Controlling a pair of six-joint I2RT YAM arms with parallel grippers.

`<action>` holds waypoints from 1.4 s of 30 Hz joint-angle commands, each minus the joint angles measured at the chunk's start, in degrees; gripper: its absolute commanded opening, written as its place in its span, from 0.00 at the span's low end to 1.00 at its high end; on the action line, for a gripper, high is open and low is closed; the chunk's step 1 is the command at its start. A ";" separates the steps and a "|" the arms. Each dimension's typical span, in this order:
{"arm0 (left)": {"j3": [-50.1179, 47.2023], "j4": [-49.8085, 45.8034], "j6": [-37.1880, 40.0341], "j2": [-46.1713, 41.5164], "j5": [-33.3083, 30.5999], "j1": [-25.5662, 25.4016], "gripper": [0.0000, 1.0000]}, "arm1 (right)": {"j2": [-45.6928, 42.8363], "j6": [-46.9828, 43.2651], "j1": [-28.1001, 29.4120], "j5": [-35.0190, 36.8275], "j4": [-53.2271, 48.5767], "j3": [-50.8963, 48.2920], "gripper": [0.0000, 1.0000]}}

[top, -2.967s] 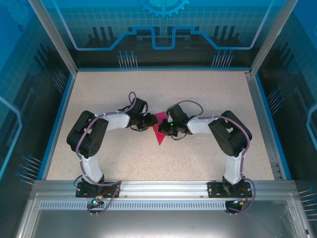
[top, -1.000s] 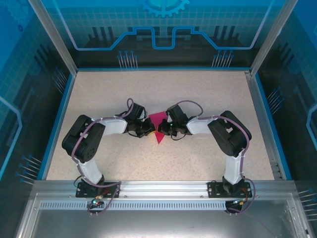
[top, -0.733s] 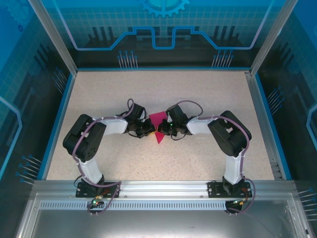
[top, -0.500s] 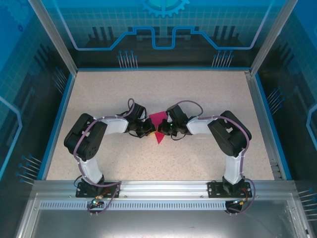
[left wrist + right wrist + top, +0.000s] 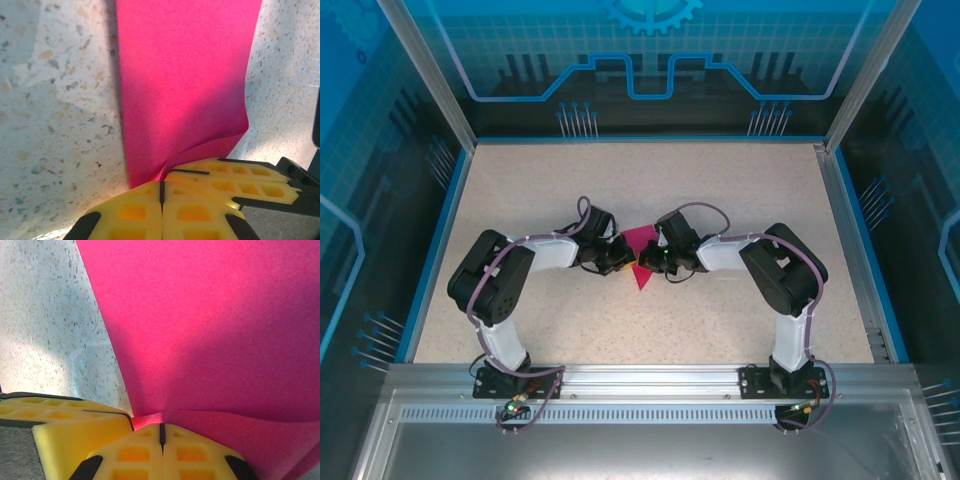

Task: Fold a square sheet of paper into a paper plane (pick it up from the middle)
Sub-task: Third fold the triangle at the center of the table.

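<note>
From the top camera I see the folded pink paper [image 5: 642, 240] on the speckled table [image 5: 570, 190], mid-way across, its point toward the arm bases. The left gripper [image 5: 621, 259] and right gripper [image 5: 651, 262] meet over its lower part. On my left wrist feed, the yellow fingers are clenched on the paper's edge, lifting a small ridge. The right wrist feed shows the right gripper clamped on the paper the same way.
</note>
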 commanded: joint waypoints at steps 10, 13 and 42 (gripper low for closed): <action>1.79 -5.93 1.54 2.73 -3.18 -0.92 0.07 | -2.18 -2.91 -0.42 -0.84 -3.66 -1.29 0.00; 2.08 -7.50 2.25 3.10 -3.92 -0.97 0.07 | -6.79 -8.20 -0.73 -2.21 -4.54 -2.42 0.00; 0.30 -7.52 1.76 3.55 -5.28 -1.24 0.07 | -6.19 -8.71 3.68 -8.08 -1.06 -9.22 0.00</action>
